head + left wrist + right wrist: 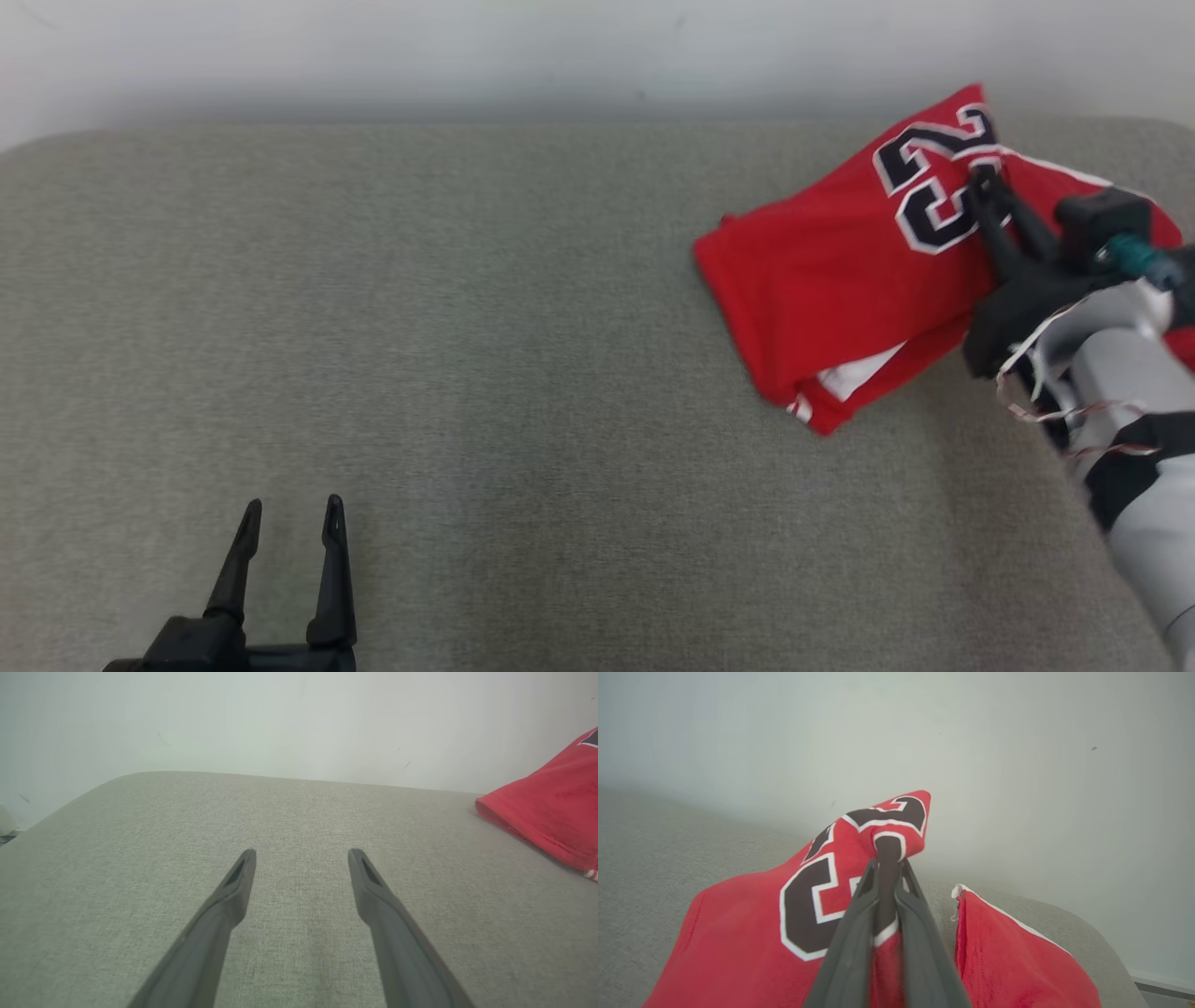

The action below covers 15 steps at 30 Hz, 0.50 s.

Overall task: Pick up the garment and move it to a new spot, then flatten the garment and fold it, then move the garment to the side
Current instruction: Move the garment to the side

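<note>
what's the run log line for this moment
right gripper: shut on folded red jersey | jersey: far right of grey fabric surface | left gripper: open, empty

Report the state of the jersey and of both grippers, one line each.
red jersey: folded over in layers, lying at the far right of the grey padded surface, with one part pinched up into a peak.
right gripper: shut on the red jersey at the number print.
left gripper: open, holding nothing, well apart from the red jersey.
</note>
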Available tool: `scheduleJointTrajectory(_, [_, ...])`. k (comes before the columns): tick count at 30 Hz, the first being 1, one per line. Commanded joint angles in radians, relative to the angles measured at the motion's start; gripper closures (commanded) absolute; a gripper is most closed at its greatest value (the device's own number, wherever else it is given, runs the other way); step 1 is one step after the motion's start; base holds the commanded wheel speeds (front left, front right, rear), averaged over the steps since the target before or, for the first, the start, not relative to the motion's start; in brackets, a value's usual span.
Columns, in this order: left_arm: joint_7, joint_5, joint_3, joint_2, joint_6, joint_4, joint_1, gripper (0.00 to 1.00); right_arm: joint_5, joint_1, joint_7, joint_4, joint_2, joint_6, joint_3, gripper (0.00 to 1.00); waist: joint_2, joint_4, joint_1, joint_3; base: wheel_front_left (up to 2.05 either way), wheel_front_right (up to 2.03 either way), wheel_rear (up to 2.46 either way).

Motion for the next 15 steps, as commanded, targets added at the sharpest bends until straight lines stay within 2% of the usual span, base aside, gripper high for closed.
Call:
scheduleJointTrajectory(1, [-0.002,0.017,0.002,0.0,-0.004,-0.002,-0.017,0.0,-0.002,-0.021,-0.001,-0.001,-0.018,-0.002,0.002,1.0,-0.0002,-0.045,-0.0001,0.048,0.0,0.0,0.0])
scheduleJointTrajectory(15, [-0.002,0.058,0.014,0.01,-0.014,-0.034,-0.061,0.0,0.068,-0.191,0.0,0.104,-0.153,-0.002,0.008,1.0,-0.0002,-0.069,-0.0001,0.126,0.0,0.0,0.0])
